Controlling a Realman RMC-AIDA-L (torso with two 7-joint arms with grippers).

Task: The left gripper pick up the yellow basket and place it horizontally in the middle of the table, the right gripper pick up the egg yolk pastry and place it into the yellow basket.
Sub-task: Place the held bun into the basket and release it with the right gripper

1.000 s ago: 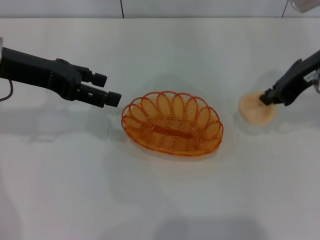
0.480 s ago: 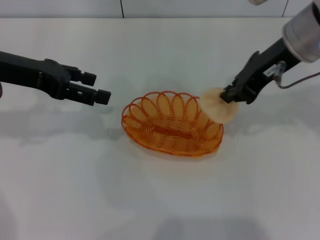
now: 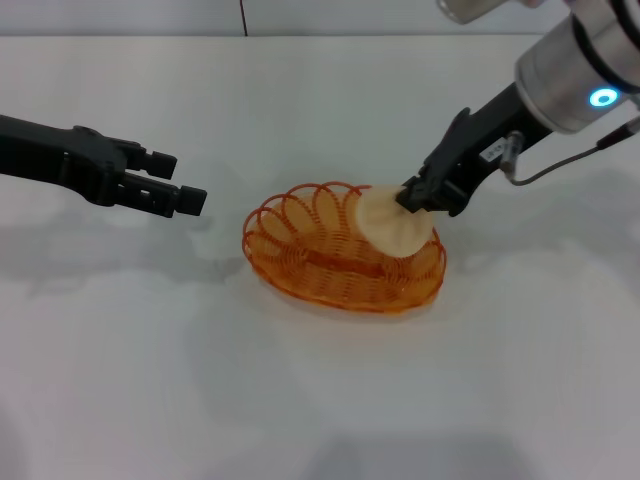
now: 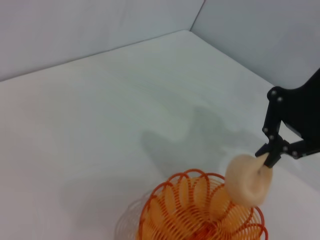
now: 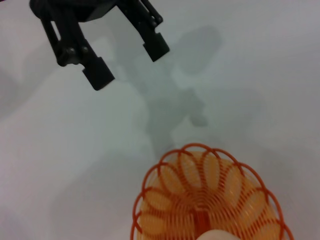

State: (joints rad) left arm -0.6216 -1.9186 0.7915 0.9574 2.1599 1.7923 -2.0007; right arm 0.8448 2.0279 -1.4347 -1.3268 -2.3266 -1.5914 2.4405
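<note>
The basket (image 3: 330,255) lies flat in the middle of the table (image 3: 320,400), an orange wire oval with a looped rim. My right gripper (image 3: 422,197) is shut on the egg yolk pastry (image 3: 388,225) and holds it tilted over the basket's right half, just above the wire. The left wrist view shows the pastry (image 4: 246,179) hanging over the basket (image 4: 200,212) from the right gripper (image 4: 266,156). My left gripper (image 3: 190,190) is open to the left of the basket, apart from it; the right wrist view shows it (image 5: 127,62) beyond the basket (image 5: 207,197).
Bare white table lies all around the basket. A grey wall (image 3: 320,15) runs along the table's far edge.
The right gripper lifted the pastry off the table at the right and carried it left until it hung over the basket. The left gripper drew back to the left, away from the basket.
</note>
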